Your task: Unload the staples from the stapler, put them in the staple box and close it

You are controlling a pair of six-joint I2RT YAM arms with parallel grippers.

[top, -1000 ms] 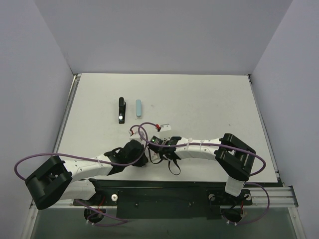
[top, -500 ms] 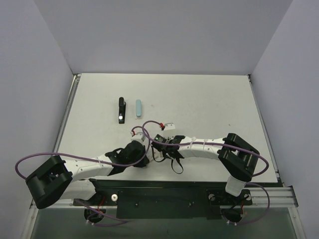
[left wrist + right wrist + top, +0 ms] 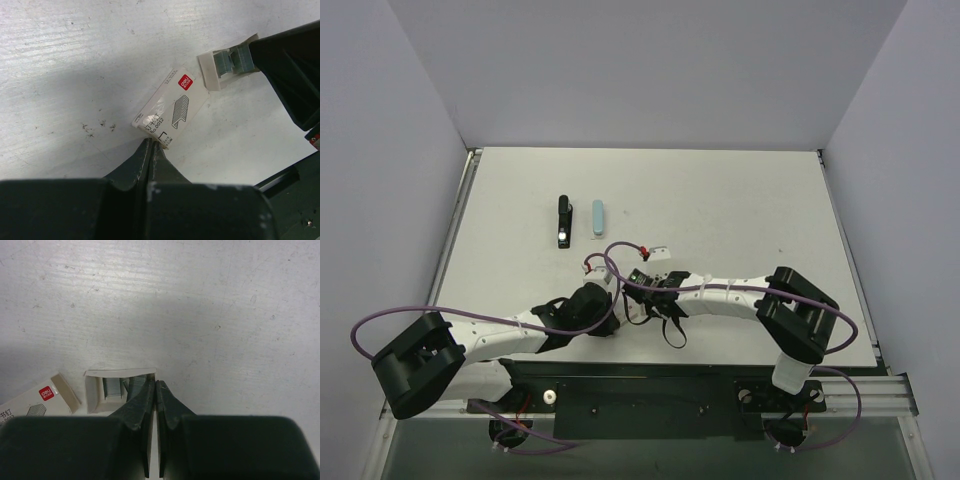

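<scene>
A black stapler (image 3: 563,220) and a light blue piece (image 3: 598,217) lie side by side toward the table's back, left of centre, away from both arms. My left gripper (image 3: 151,145) is shut on the edge of a white staple box sleeve (image 3: 172,107) with a red logo. My right gripper (image 3: 154,385) is shut on the wall of the open white tray (image 3: 117,390), which holds grey staples. The tray lies just apart from the sleeve (image 3: 40,400). In the top view both grippers (image 3: 632,300) meet near the front edge and hide the box.
Purple cables loop over both arms, with a small white tag (image 3: 658,252) just behind the wrists. The dark right gripper body (image 3: 290,75) fills the left wrist view's right side. The table's front edge and mounting rail (image 3: 650,385) lie just in front of the grippers.
The right wrist has shifted slightly right and toward the back, and the cable loop with it. The left arm has barely moved. The stapler pieces have not moved.
</scene>
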